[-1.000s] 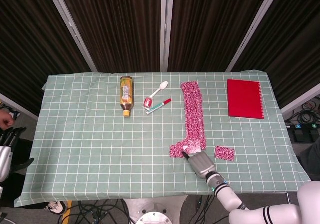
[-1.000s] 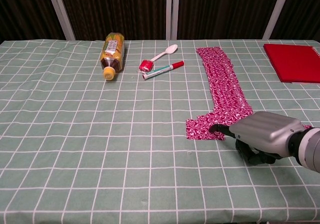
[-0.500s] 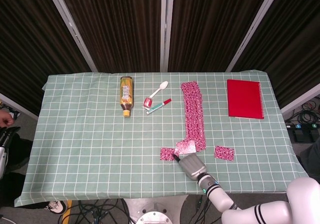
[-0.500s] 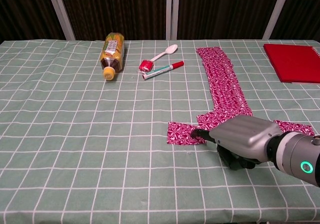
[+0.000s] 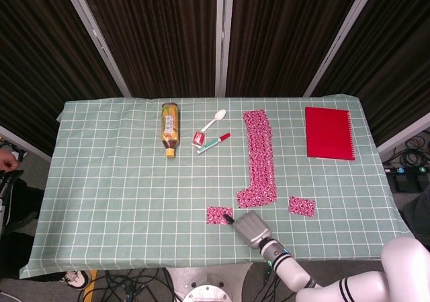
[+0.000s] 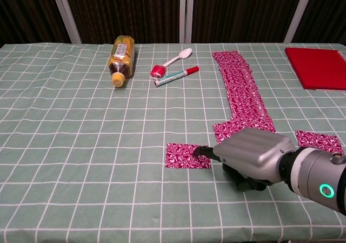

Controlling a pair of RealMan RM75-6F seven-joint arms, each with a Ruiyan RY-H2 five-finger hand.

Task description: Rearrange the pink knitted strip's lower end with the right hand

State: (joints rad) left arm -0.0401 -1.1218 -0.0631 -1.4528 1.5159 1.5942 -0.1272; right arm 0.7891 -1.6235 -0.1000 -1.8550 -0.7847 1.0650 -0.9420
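My right hand [image 6: 254, 157] low on green checked tablecloth [image 5: 114, 174], fingertip touching small pink knitted piece [image 6: 186, 156]; grasp unclear. Long pink knitted strip [image 5: 259, 155] lay apart, right of center. Left hand partly seen, off the table.

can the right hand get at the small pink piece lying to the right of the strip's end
Probably yes. The right hand is low on the table with a fingertip on the left pink piece; the right pink piece lies close beside its wrist, with only bare cloth between.
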